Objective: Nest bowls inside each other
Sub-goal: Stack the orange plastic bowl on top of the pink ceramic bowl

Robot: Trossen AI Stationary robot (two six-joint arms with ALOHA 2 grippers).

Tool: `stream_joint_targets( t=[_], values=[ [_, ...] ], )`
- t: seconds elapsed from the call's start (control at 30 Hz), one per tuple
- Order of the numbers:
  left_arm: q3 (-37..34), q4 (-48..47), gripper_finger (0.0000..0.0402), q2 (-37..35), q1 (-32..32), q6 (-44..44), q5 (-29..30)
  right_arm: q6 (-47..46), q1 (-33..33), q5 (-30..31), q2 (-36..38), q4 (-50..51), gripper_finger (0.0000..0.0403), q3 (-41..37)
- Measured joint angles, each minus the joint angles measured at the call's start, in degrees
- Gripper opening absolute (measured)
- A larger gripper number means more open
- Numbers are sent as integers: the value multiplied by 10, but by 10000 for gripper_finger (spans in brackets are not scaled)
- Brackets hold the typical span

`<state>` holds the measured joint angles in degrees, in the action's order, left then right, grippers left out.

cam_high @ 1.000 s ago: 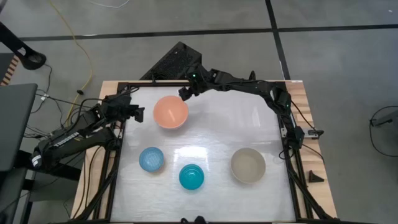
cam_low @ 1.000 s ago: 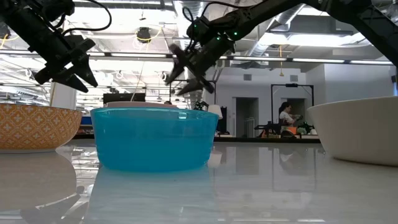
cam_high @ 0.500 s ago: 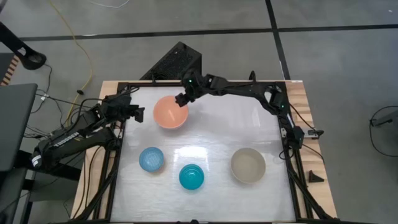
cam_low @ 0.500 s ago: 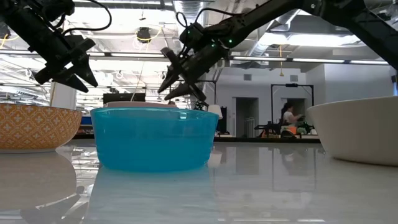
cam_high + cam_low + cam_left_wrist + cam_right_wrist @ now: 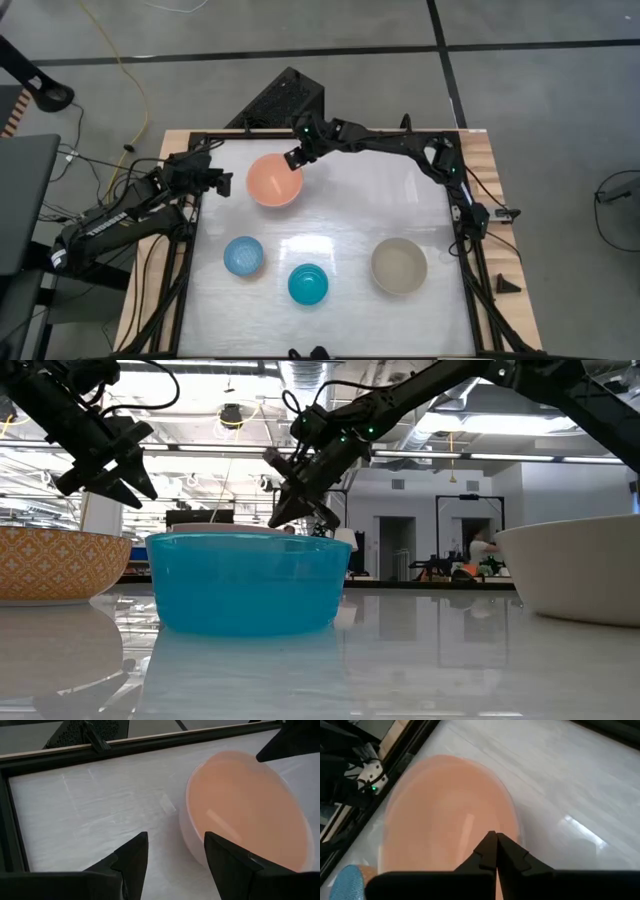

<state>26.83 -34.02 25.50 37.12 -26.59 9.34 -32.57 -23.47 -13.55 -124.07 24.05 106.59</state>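
Observation:
A peach-orange bowl point(image 5: 273, 181) with a whitish outer wall stands on its base at the table's far left. My right gripper point(image 5: 293, 160) is at its far-right rim, fingers shut; the right wrist view shows the tips point(image 5: 493, 840) together at the bowl's point(image 5: 445, 815) edge. My left gripper point(image 5: 226, 184) hangs open just left of this bowl point(image 5: 245, 810), touching nothing. A light blue bowl point(image 5: 243, 256), a teal bowl point(image 5: 308, 284) and a grey-beige bowl point(image 5: 399, 266) stand apart along the near side. My right gripper has its shut fingertips on the peach-orange bowl's rim at its far-right side point(image 5: 512, 827). The fingers slant down from the table's far right. The tips hide the rim where they meet it, so which finger is inside cannot be told. The bowl stands on the table.
A black frame point(image 5: 330, 133) borders the white tabletop. Bare tabletop point(image 5: 380, 200) lies between the peach-orange and grey-beige bowls. In the low view the teal bowl point(image 5: 248, 582) stands in front of the peach-orange one. A person shows far off in the room point(image 5: 487, 548).
My right gripper has come down and toward the table's left onto the peach-orange bowl's far-right rim, and its fingers have gone from wide open to shut. The bowl has stayed where it was.

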Motion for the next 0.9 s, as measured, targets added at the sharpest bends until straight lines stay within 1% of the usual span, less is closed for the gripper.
stream_joint_targets(
  t=[0.1,0.3,0.57,0.67,0.73,0.83,0.9],
  values=[
    [0,0,183,0,0,0,0,0,-4,1,0,-2,25,0],
    [0,0,183,0,0,0,0,2,-11,1,0,15,39,0],
    [0,0,183,0,0,0,-2,11,-16,1,0,46,31,0],
    [0,7,183,0,0,3,-16,20,-18,1,2,49,32,0],
    [-1,35,183,0,0,8,-30,26,-18,1,14,57,33,0],
    [-19,149,183,15,0,23,-62,36,-15,2,45,60,34,0],
    [-29,223,183,44,1,35,-69,47,-10,2,66,68,33,1]
  ],
)
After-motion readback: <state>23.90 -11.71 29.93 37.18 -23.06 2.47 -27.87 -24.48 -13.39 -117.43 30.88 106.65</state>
